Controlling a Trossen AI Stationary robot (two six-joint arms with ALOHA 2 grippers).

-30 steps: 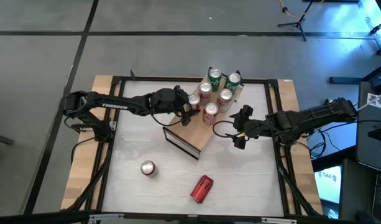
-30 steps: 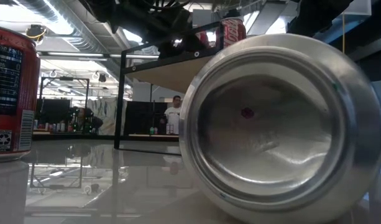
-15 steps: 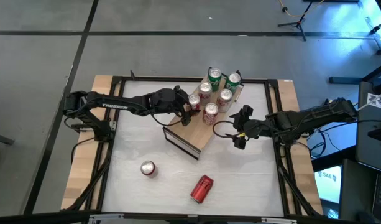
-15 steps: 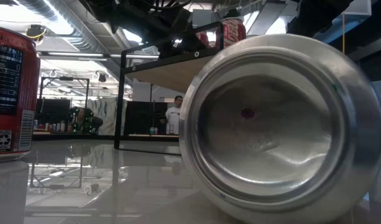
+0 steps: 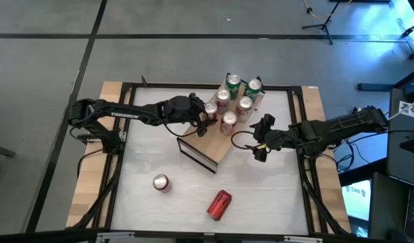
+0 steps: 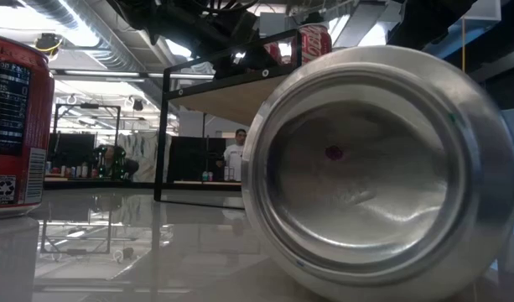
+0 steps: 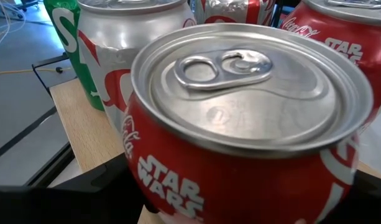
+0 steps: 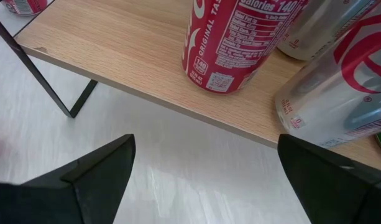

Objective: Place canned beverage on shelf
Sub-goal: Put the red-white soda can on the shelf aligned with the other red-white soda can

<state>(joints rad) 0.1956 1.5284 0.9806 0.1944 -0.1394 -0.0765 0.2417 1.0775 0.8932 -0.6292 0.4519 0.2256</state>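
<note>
Setting a red Star Wars can (image 7: 240, 124) on the shelf (image 5: 220, 145), the left gripper (image 5: 203, 116) clasped it at the board's ten o'clock edge.
Five cans already stood there; the right gripper (image 5: 262, 138) waited at three o'clock, fingers spread; an upright can (image 5: 160, 182) and a toppled can (image 5: 219, 204) remained on the table (image 5: 146, 155).

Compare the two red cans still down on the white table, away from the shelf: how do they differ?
The upright red can stands on its base, its silver top facing up; the toppled red can lies on its side, its red wall showing. The upright one sits nearer the left arm's side, the toppled one nearer the table's front edge. Both are red, rest on the white table, apart from the shelf, and neither is gripped.
</note>
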